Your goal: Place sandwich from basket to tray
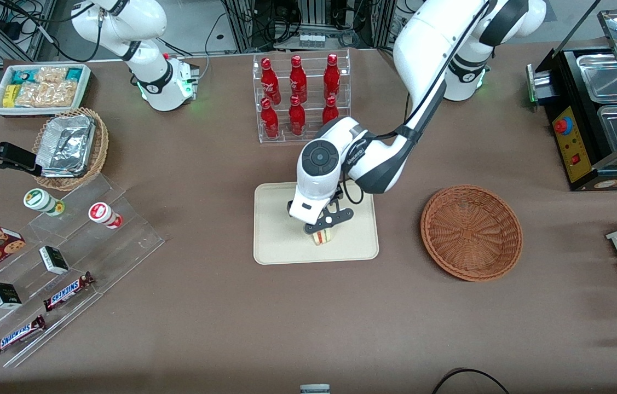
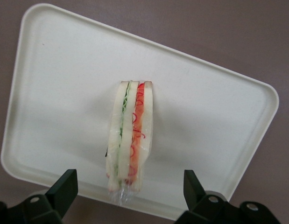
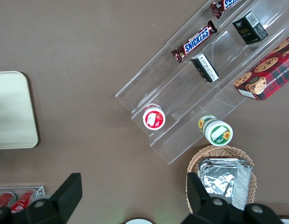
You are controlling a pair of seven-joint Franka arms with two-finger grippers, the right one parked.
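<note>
Bright, even overhead light falls on my bench (image 1: pixel 220 323). Shadows are soft and short. My hand (image 1: pixel 323 225) hangs over the tray (image 1: pixel 275 241), casting only a faint shade there. At my wrist, the tray looks nearly washed out, and the sandwich (image 2: pixel 129 140) stays sharp while my fingertips (image 2: pixel 65 185) blur slightly. The foil containers (image 1: pixel 64 145) glint.

Matt smooth tray (image 2: pixel 65 84); woven wicker basket (image 1: pixel 471 232)

1. Sandwich (image 2: pixel 130 140): white bread with green and red filling stripes.
2. Tray (image 1: pixel 281 241): plain cream.
3. Basket (image 1: pixel 471 232): reddish-brown weave.
4. Gripper (image 1: pixel 326 223): black fingers spread wide above the sandwich, on a white arm.
5. Table (image 1: pixel 220 306): dull brown.
6. Bottles (image 1: pixel 297 96): glossy red.
</note>
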